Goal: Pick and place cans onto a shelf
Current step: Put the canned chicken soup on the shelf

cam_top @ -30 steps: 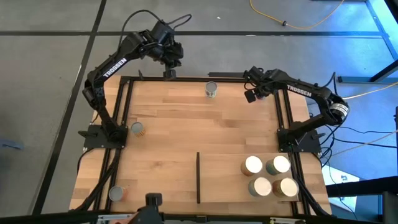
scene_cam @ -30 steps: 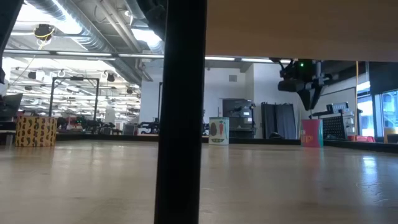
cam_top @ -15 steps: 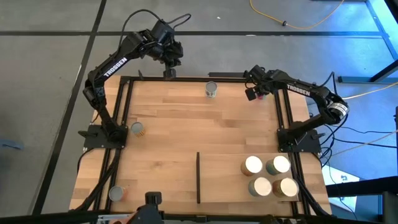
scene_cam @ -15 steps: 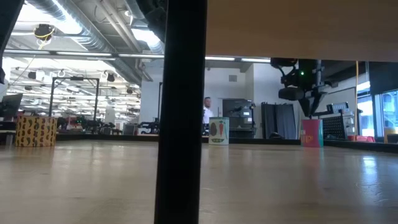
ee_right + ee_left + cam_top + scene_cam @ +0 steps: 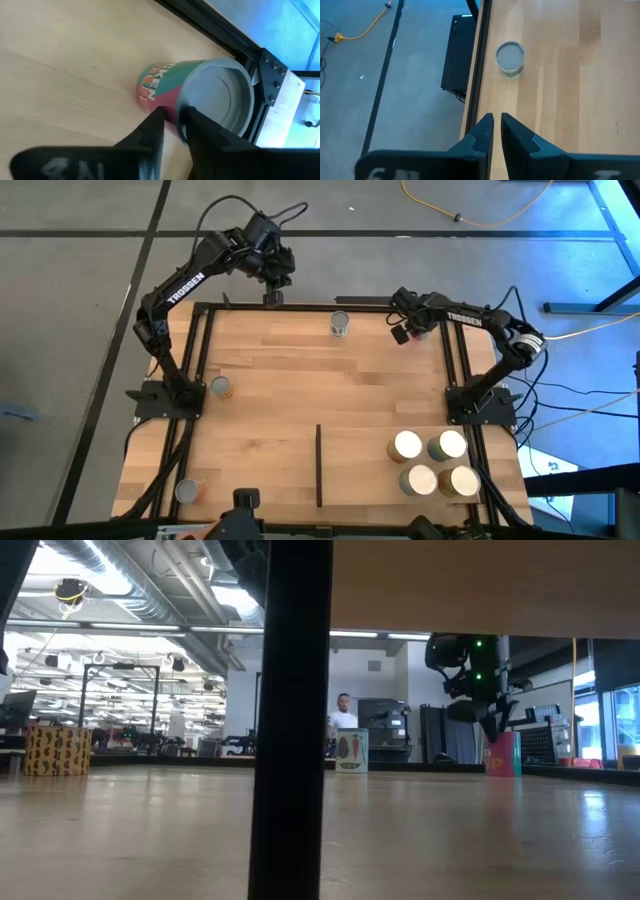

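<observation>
A red-and-green can (image 5: 419,332) with a silver top (image 5: 216,97) stands upright near the table's far right corner. My right gripper (image 5: 403,332) hangs just over it, slanting down, its fingers a narrow gap apart astride the can's rim. A green can (image 5: 340,325) stands at the far edge. An orange can (image 5: 221,387) stands at the left edge, and another can (image 5: 187,490) at the near left. Several cans (image 5: 407,445) stand on the shelf (image 5: 350,470) at the near right. My left gripper (image 5: 273,283) waits shut, raised over the far edge. My right gripper comes at the red-and-green can from above, slanting. Its fingertips (image 5: 156,120) straddle the rim, one outside the can's side and one over its top. I cannot tell whether they touch it. The can stands upright on the table (image 5: 500,753).
The table's black frame rail (image 5: 240,47) runs close behind the red-and-green can. In the low view the shelf's black strip (image 5: 290,720) stands close in front, and the shelf's pale underside (image 5: 480,585) spans the top. A person (image 5: 343,718) is in the room behind.
My right gripper has sunk toward the red-and-green can and shifted a little toward the table's left, rolling slightly. The can has stayed where it was. A person has come into sight behind the green can.
</observation>
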Controlling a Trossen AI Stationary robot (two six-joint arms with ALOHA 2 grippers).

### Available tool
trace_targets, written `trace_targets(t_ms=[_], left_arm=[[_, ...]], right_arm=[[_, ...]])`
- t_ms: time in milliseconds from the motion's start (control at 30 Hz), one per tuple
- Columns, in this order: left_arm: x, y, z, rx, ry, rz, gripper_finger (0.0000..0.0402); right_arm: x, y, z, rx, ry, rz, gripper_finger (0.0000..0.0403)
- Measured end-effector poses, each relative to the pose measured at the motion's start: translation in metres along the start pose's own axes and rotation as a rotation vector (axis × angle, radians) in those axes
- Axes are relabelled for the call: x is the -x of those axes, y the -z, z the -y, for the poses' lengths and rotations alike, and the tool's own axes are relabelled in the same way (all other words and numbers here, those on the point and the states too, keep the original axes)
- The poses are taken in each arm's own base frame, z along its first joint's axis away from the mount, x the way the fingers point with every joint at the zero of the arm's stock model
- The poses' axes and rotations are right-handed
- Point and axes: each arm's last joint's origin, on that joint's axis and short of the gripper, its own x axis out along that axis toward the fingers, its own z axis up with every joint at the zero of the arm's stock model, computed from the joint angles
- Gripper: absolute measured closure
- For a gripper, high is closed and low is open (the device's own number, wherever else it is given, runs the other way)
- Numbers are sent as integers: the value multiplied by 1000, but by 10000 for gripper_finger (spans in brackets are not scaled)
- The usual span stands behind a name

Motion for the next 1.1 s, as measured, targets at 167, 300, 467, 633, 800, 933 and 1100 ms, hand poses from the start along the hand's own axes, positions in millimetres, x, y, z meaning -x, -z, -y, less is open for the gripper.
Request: trace_targets(t_ms=[167, 300, 467, 633, 800, 933, 1100], left_arm=[[0, 0, 0, 0, -1, -1, 374], [0, 0, 0, 0, -1, -1, 374], [0, 0, 0, 0, -1, -1, 374], [0, 0, 0, 0, 0, -2, 374], [0, 0, 0, 1, 0, -2, 374], [0, 0, 0, 4, 0, -2, 374], [0, 1, 1, 11, 8, -13, 374]], right_arm=[[1, 0, 0, 0, -29, -3, 387], [6, 0, 3, 10, -33, -2, 394], [21, -4, 6, 27, -80, -5, 395], [46, -4, 10, 94, -95, -1, 395], [88, -4, 6, 249, -121, 49, 395], [132, -3, -4, 408, -180, 117, 395], [189, 8, -20, 573, -291, 238, 395]])
